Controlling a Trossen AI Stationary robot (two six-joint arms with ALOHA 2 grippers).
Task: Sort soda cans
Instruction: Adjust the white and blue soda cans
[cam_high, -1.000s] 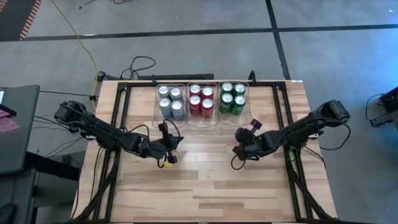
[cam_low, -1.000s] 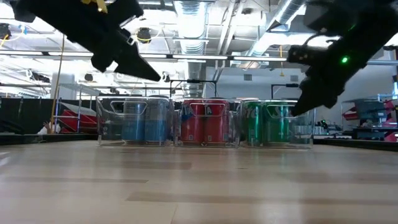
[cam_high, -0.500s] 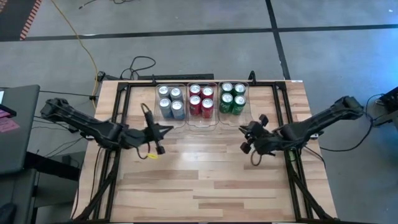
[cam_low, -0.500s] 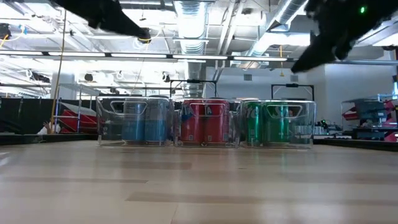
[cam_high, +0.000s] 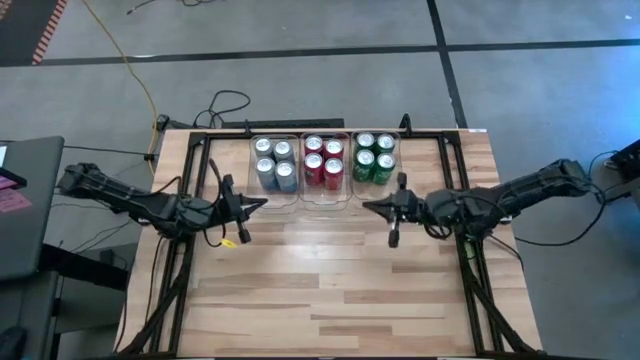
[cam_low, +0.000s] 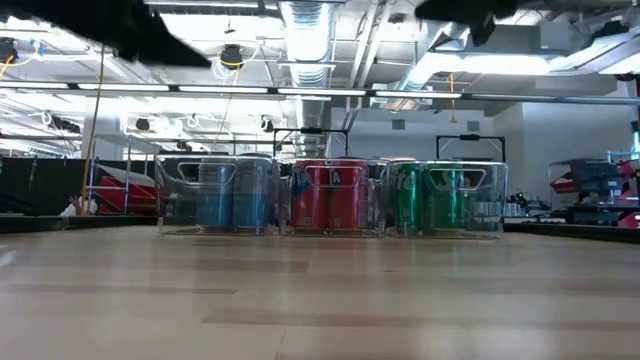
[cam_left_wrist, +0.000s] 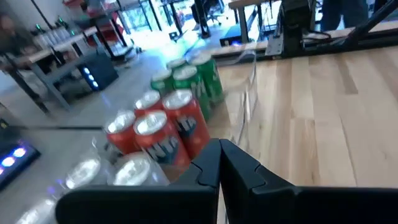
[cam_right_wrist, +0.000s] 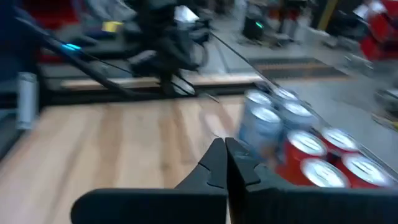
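The near half of the desk (cam_high: 330, 290) is bare wood, with no can on it in the high or low view. Nothing loose waits to be picked up there.

Midway across, both arms hang above the wood, well apart. The left hand (cam_high: 262, 205) points inward toward the bins; its wrist view shows the two fingers pressed together with nothing between them. The right hand (cam_high: 366, 207) points back toward it from the other side, fingers likewise pinched together and carrying nothing. Neither touches a can or a bin.

Farther back stand three clear bins (cam_high: 327, 197) side by side, touching or nearly so. The left one holds the four grey cans (cam_high: 274, 163), the middle one the four red cans (cam_high: 323, 162), the right one the four green cans (cam_high: 374, 158). Each group sits as two rows of two, upright, silver tops up. The low view confirms it: grey-blue, red and green blocks (cam_low: 330, 198) stand behind clear walls, none leaning or tipped.

Judged from this, the sorting looks finished: all twelve cans are binned by colour, none mixed, none outside. What seems left is only for the arms to pull away to rest. The one risk I see is a hand brushing a bin wall as it moves, since both hang just before the bins.
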